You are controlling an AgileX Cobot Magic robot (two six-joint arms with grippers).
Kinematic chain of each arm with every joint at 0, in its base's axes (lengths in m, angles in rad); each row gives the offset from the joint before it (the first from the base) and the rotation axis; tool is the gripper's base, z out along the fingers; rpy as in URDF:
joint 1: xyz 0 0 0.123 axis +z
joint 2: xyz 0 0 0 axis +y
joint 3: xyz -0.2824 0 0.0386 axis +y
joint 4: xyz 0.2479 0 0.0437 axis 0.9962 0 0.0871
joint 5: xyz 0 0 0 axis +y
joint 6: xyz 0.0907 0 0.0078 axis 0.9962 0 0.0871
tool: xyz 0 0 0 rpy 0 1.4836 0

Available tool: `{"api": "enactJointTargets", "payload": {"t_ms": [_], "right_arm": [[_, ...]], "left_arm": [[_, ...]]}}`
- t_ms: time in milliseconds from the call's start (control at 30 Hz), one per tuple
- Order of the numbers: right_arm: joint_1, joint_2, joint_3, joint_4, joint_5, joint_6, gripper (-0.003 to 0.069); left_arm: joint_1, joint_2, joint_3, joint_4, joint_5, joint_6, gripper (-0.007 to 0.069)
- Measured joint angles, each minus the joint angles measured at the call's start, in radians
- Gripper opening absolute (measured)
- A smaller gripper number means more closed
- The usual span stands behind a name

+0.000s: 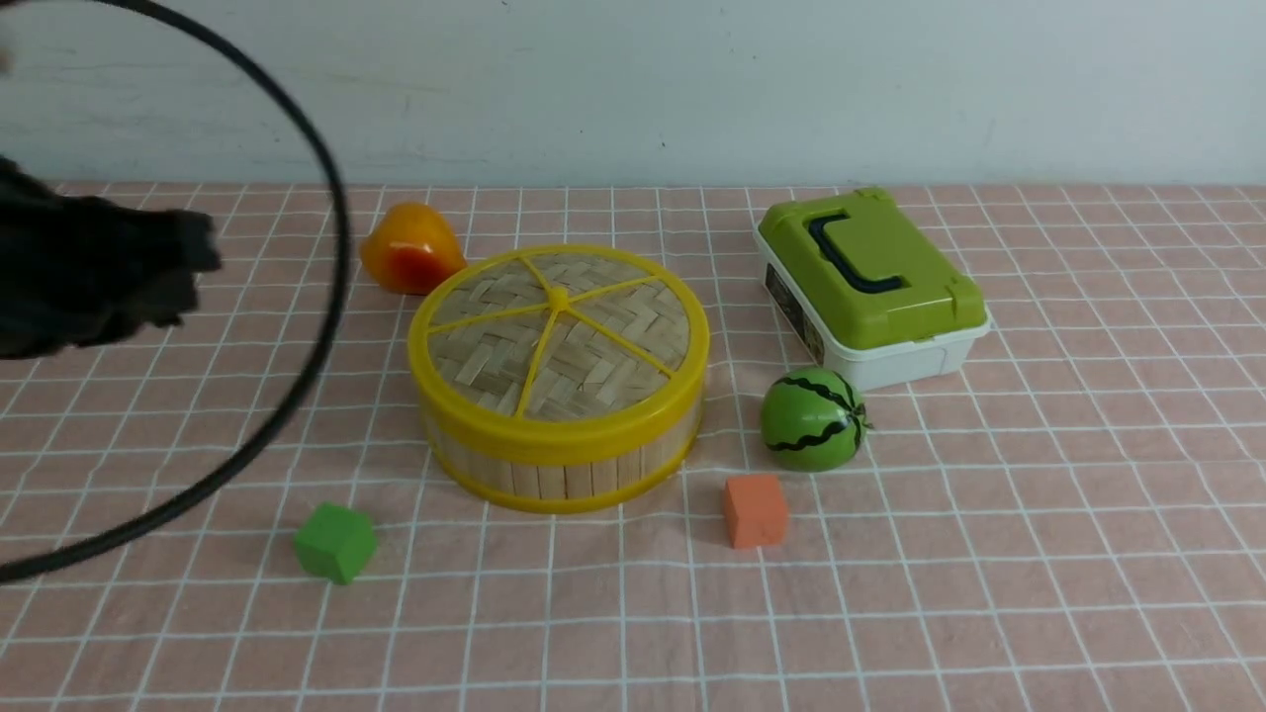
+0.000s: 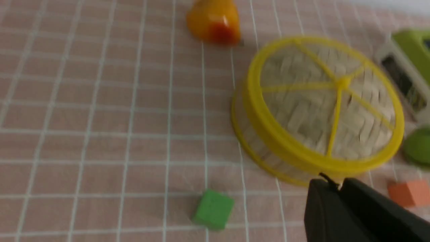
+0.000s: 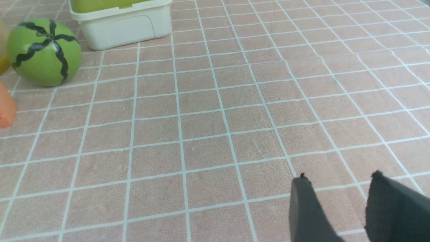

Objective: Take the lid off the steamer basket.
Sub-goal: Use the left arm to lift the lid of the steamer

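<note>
On the checked cloth (image 1: 989, 554), centre: lid (image 1: 559, 331) seated on steamer basket (image 1: 564, 465), between yellow-orange fruit (image 1: 410, 249) and toy watermelon (image 1: 813, 418) | left gripper (image 2: 337, 184): jaws almost together, holding nothing, well apart from basket on its left | right gripper (image 3: 339, 178): jaws parted, holding nothing, over plain cloth away from basket

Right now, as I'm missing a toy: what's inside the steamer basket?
The lid sits on the steamer basket, covering its top. Only the outer slats show; the inside is hidden.
</note>
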Motion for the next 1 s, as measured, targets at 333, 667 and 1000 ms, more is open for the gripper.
{"api": "enactJointTargets", "payload": {"t_ms": [333,667,1000], "right_arm": [[0.000,0.000,0.000,0.000,0.000,0.000,0.0241],[0.000,0.000,0.000,0.000,-0.001,0.000,0.0241],[0.000,0.000,0.000,0.003,-0.001,0.000,0.0241]], "left_arm": [[-0.177,0.461,-0.375,-0.004,0.124,0.047,0.0066],[-0.225,0.751,-0.674,0.160,0.080,0.053,0.0206],[-0.228,0.887,-0.770,0.225,-0.008,0.064,0.0389]]}}
